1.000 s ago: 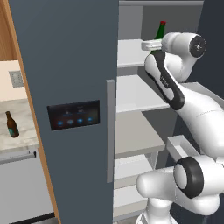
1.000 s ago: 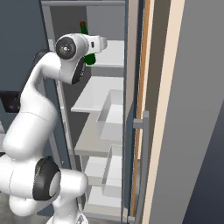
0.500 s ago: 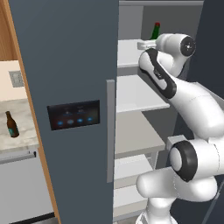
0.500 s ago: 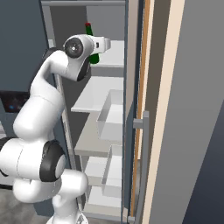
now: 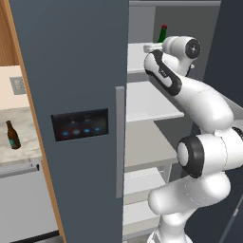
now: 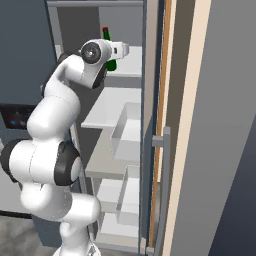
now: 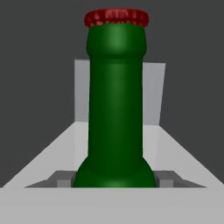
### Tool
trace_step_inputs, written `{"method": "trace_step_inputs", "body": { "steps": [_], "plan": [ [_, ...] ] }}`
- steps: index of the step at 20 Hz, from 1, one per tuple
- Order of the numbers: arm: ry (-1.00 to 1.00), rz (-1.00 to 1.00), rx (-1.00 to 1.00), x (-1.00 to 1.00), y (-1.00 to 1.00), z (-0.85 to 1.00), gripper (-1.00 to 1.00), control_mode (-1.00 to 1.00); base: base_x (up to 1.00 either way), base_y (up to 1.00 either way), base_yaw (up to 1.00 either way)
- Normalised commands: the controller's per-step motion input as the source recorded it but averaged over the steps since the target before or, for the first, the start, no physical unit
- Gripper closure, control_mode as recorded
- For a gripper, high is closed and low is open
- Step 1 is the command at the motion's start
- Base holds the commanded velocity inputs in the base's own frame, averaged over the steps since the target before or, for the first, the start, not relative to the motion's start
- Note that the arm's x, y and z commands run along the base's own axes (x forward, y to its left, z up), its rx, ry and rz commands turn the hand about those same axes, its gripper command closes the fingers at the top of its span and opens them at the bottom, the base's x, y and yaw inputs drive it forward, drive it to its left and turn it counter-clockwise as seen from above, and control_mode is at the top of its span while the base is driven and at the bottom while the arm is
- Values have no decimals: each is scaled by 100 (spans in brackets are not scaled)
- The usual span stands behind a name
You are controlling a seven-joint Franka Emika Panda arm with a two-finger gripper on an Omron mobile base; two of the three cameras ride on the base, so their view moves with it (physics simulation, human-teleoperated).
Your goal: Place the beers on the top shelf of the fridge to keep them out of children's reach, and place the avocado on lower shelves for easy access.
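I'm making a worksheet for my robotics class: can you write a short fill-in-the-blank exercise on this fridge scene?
1. The gripper is shut on the ____ beer bottle.
2. That bottle's cap is ____.
3. The brown beer bottle stands on the ____, outside the fridge.
4. The held bottle stands ____.

Missing words: green; red; counter; upright

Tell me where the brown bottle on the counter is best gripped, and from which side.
Grip the brown bottle on its body, about at the label, coming level from the front. It stands upright and slim on the counter, so a side pinch fits it.
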Motion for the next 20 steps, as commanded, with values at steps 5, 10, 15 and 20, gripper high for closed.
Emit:
{"method": "trace_step_inputs", "body": {
  "steps": [5, 10, 15, 20],
  "plan": [
    [0, 0, 0, 51, -7, -12, 100, -100, 0, 0, 0],
    [0, 0, 0, 51, -18, -10, 100, -100, 0, 0, 0],
    [0, 0, 0, 50, -18, -6, 100, -100, 0, 0, 0],
    [0, 0, 0, 48, -24, -3, 100, -100, 0, 0, 0]
  ]
}}
